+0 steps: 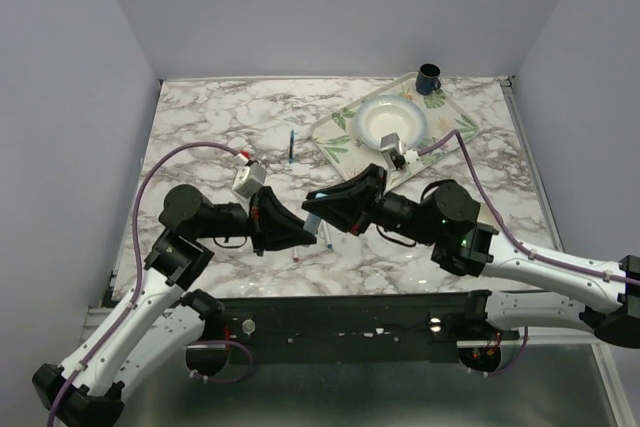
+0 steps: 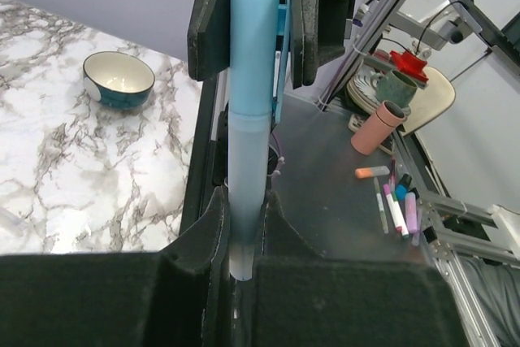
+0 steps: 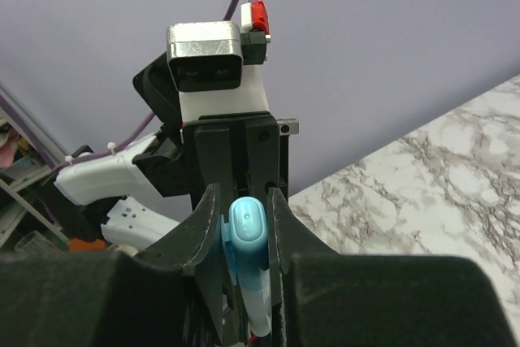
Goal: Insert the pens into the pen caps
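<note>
"While the two claws meet over the middle of the bench (image 1: 200, 137), where's the light blue pen (image 2: 248, 144)?"
"Its barrel is pinched in the left claw (image 2: 245, 209). Its cap (image 2: 254, 38) sits inside the right claw (image 3: 244, 201)."
"Is that one squeezing?"
"Yes, its fingers (image 3: 210, 225) are closed on the cap."
"Any others?"
"A thin pen (image 1: 291, 147) lies toward 12 o'clock."
</note>
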Controlling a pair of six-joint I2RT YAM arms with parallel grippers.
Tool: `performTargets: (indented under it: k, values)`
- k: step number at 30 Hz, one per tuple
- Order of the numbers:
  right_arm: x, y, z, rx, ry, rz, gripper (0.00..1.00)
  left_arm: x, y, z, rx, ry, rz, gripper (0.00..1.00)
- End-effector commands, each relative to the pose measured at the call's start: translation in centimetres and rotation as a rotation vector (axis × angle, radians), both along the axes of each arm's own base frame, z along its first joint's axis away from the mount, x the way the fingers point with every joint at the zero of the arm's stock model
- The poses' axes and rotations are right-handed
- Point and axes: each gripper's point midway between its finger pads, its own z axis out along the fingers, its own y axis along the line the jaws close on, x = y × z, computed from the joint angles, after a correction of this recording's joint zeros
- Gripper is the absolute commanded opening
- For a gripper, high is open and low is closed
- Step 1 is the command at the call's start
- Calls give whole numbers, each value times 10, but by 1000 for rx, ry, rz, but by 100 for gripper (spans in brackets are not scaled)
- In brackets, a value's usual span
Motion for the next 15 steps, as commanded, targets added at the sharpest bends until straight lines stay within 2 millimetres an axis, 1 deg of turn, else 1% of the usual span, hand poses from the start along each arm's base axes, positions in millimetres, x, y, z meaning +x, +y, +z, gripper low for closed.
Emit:
performTargets:
  k: [1, 2, 3, 4, 5, 6, 7, 8, 9, 10, 11, 12, 13, 14, 15]
  values:
    - [-89, 0, -180, -522, 318, 381, 1, 49, 9, 105, -221, -276, 286, 0]
    - [-89, 0, -182, -528, 318, 378, 1, 52, 6, 101, -200, -260, 271, 0]
    - [-89, 0, -182, -529, 312, 372, 1, 54, 5, 102, -195, -255, 266, 0]
    - [-86, 0, -181, -529, 304, 352, 1, 52, 4, 106, -197, -250, 253, 0]
    - [-82, -1, -182, -539, 303, 329, 1, 55, 1, 102, -185, -230, 242, 0]
    - [-77, -2, -178, -539, 301, 296, 1, 52, -1, 99, -175, -216, 215, 0]
    - [-66, -2, -162, -515, 287, 231, 1, 53, -3, 92, -162, -190, 206, 0]
    - [-59, -6, -158, -524, 293, 186, 6, 54, -5, 84, -146, -154, 201, 0]
    - [-51, -6, -146, -504, 288, 139, 12, 54, -5, 77, -136, -140, 201, 0]
    - [-36, -8, -115, -441, 260, 52, 16, 55, -5, 62, -116, -110, 202, 0]
    - [-28, -11, -102, -430, 249, 9, 22, 51, -3, 56, -108, -107, 201, 0]
    - [-20, -13, -86, -406, 231, -36, 30, 50, -2, 49, -97, -99, 204, 0]
    - [-6, -18, -70, -380, 210, -118, 39, 51, 0, 40, -81, -83, 221, 0]
    - [1, -23, -39, -330, 188, -158, 48, 46, 3, 35, -69, -74, 227, 0]
    - [7, -28, -27, -307, 175, -196, 51, 46, 5, 31, -60, -74, 237, 0]
